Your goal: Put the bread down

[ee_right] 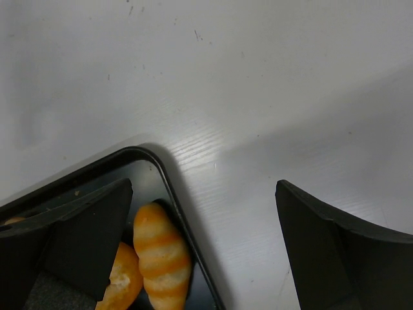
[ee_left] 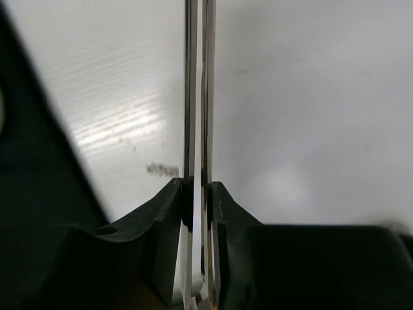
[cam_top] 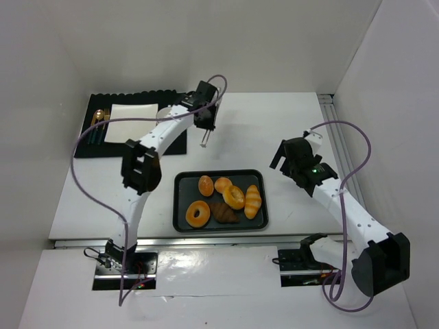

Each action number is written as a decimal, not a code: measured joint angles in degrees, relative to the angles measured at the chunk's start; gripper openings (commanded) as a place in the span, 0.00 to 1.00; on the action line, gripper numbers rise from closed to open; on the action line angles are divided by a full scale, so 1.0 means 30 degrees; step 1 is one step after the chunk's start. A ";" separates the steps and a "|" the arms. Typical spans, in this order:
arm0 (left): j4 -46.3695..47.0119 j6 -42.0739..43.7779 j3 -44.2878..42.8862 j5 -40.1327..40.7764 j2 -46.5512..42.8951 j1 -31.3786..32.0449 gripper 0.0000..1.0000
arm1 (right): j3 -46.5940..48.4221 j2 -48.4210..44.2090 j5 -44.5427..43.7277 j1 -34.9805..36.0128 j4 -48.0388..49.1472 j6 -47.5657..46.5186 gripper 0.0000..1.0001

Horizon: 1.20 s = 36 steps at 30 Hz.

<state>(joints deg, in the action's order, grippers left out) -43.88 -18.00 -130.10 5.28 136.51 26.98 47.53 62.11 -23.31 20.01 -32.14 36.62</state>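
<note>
Bread (cam_top: 198, 214) far from left end effector (cam_top: 205, 128)

White table (cam_top: 274, 123), black tray (cam_top: 184, 186), dark ribbed mat (cam_top: 89, 149)

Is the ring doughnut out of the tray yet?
No, the ring doughnut lies in the black tray, beside the chocolate croissant.

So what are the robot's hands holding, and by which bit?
The left hand is shut on thin metal tongs, squeezing both blades together partway along, tips poking out. The right hand is open and holds nothing.
</note>
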 measured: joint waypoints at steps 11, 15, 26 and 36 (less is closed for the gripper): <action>0.1027 -0.1129 1.4149 -0.0131 -1.7260 0.3075 0.45 | 0.0015 -0.1166 0.0058 0.0087 0.0073 -0.0153 0.99; -0.1683 -0.2062 1.7158 0.0503 -1.9846 0.4371 0.50 | 0.0211 -0.1005 -0.0109 0.0124 0.0007 -0.0313 0.99; -0.8378 -0.5807 1.7646 0.1654 -2.5791 0.6062 0.47 | 0.0656 -0.0255 -0.0459 0.0124 0.0000 -0.0648 0.99; -1.0579 -0.8276 2.0057 -0.0109 -2.7489 0.6062 0.52 | 0.0663 0.0073 -0.0386 0.0124 0.0007 -0.0692 0.99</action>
<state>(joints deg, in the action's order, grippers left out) -75.61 -42.83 -69.93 4.95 54.04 45.17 49.52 62.33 -24.47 20.38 -32.12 34.54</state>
